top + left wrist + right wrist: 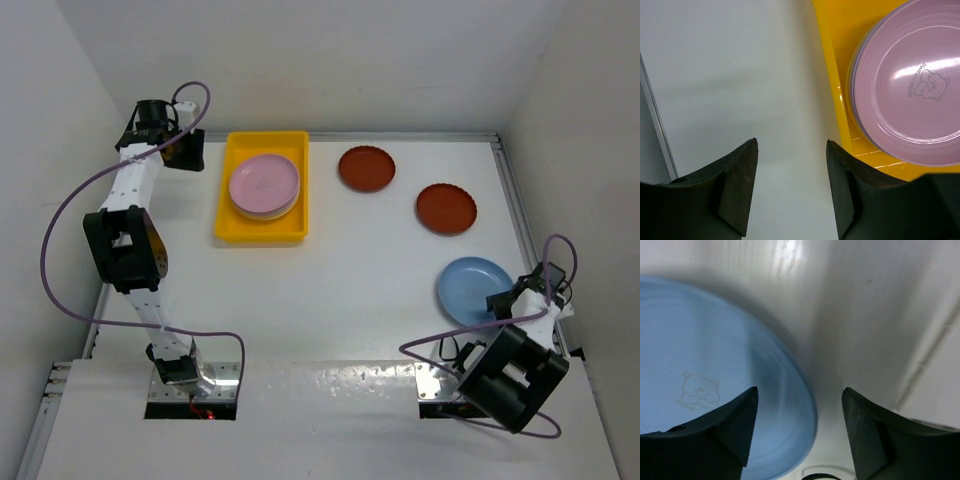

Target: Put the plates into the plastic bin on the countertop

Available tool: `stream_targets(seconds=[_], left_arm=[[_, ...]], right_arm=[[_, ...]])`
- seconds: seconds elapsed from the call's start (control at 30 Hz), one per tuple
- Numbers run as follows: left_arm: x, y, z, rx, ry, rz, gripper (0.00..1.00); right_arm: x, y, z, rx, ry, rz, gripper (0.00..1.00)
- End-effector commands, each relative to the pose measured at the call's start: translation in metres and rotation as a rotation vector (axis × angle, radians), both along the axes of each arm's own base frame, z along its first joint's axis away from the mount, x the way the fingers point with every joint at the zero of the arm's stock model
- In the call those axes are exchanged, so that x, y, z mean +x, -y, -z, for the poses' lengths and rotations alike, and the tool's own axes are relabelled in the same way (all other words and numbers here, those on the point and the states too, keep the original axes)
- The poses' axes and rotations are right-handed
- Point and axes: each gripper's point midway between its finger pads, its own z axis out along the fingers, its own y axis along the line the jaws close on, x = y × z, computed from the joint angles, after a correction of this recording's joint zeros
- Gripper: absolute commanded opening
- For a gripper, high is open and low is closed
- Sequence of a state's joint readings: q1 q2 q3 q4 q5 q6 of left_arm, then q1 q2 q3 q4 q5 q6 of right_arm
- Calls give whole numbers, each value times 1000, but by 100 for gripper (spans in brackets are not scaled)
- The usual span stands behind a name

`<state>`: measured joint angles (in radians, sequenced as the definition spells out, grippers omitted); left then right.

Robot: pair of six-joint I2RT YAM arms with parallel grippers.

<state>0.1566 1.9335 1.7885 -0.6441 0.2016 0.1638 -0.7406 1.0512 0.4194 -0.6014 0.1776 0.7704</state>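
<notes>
Slippage looks likeliest at lower right: right fingers (725,430), spread wide, hang over the rim of the blue plate (473,288) lying flat on the desk (350,290). Left fingers (730,190) gape empty beside the bin (262,232).

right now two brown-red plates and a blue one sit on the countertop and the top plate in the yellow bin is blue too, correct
No. The top plate in the yellow bin is pink, not blue; the top external view shows it. Two brown-red plates and a blue plate sit on the countertop.
</notes>
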Motion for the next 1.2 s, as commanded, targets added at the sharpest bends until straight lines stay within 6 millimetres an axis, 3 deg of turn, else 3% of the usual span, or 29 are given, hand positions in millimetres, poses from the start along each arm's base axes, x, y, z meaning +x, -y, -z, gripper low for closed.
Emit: stream_targets(seconds=[0.0, 0.13, 0.17, 0.23, 0.27, 0.3, 0.37, 0.4, 0.43, 0.53, 0.63, 0.67, 0.7, 0.73, 0.8, 0.83, 0.9, 0.93, 0.97, 1.0, 1.03, 1.07, 1.17], left_arm=[[8, 4, -25, -9, 67, 9, 59], [7, 4, -32, -8, 76, 9, 59], [5, 9, -30, -10, 65, 18, 59], [3, 16, -37, -33, 73, 44, 59], [3, 24, -45, -59, 85, 87, 59], [3, 24, -48, -51, 88, 94, 59], [-1, 49, -60, -120, 102, 202, 65], [-3, 55, -64, -141, 107, 241, 70], [-8, 79, -70, -178, 118, 339, 77], [-23, 124, -80, -218, 110, 519, 77], [-36, 166, -79, -260, 77, 646, 84], [-41, 179, -81, -286, 79, 686, 84], [-41, 189, -80, -295, 77, 710, 84], [-45, 206, -75, -316, 54, 741, 84], [-49, 226, -79, -348, 49, 775, 84], [-51, 234, -75, -369, 24, 770, 84], [-54, 256, -80, -388, 33, 808, 84], [-57, 268, -79, -403, 16, 818, 84], [-57, 272, -80, -400, 20, 817, 84], [-53, 273, -79, -378, 27, 799, 84], [-49, 270, -78, -364, 29, 769, 84], [-47, 273, -76, -354, 21, 734, 83], [-29, 251, -59, -249, 11, 587, 80]], right_arm=[[33, 2, 1, 9, 154, -50, 65], [27, -1, 9, 6, 145, -55, 46], [25, 0, 8, -5, 137, -58, 31], [20, 1, 7, -23, 120, -52, 14], [19, 11, -1, -71, 117, -33, 0], [15, 11, -1, -79, 100, -27, 0], [14, 24, -16, -153, 110, 29, 0], [19, 33, -33, -213, 162, 42, 0], [27, 39, -45, -242, 204, 59, 0], [59, 53, -102, -347, 388, 40, 0], [88, 44, -129, -341, 485, -41, 0], [103, 45, -154, -357, 533, -68, 0], [110, 42, -161, -361, 542, -92, 0], [137, 18, -174, -354, 580, -220, 0], [163, 3, -191, -387, 584, -346, 0], [195, -60, -180, -312, 590, -571, 0], [221, -88, -206, -329, 616, -720, 0], [229, -138, -171, -258, 492, -920, 0], [235, -153, -169, -229, 482, -965, 0], [249, -180, -199, -224, 526, -1060, 0], [257, -206, -168, -142, 448, -1141, 0], [267, -220, -180, -128, 474, -1179, 0], [279, -268, -173, -57, 467, -1303, 0]])
